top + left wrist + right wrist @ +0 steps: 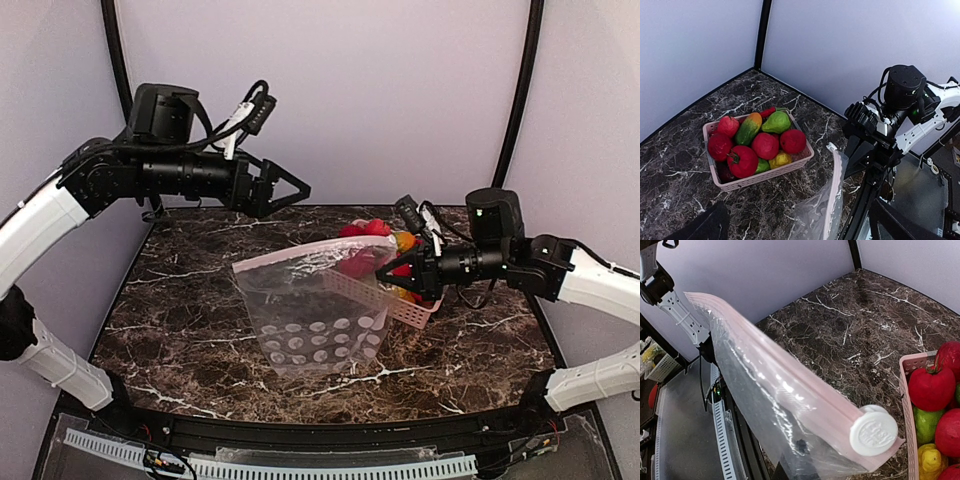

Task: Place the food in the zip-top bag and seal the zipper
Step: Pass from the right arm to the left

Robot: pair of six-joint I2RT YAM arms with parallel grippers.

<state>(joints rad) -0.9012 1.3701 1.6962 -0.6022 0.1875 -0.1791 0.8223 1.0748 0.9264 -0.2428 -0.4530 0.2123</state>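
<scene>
**A:** Which step is this?

**B:** An early one, I judge. The glossy plastic toy fruits (765, 145), mostly red with some green and yellow, all lie in the pink lattice plastic basket (760, 176) just right of centre on the dark marble-patterned table (180, 330). I see none in the bag.

**A:** Where is the bag?

**B:** The clear floppy zip-top bag with whitish dots (315, 310) hangs from the right gripper (402, 268). Its jaws are clenched on the right end of the pale pink zipper strip (790, 385). The bag slopes left, and its lower edge rests on the table.

**A:** And the left gripper?

**B:** The left gripper (290, 188) hovers above the far left with its jaws spread wide, grasping nothing, well apart from the bag.

**A:** What comes next?

**B:** The strip looks pressed shut, so the mouth probably needs opening. The free gripper would have to pinch one lip and peel it away, and the thin film may slip.

**A:** Any writing?

**B:** No brand or label. A white round disc (873, 430) at the strip's end bears an embossed mark, too blurred to read.
</scene>
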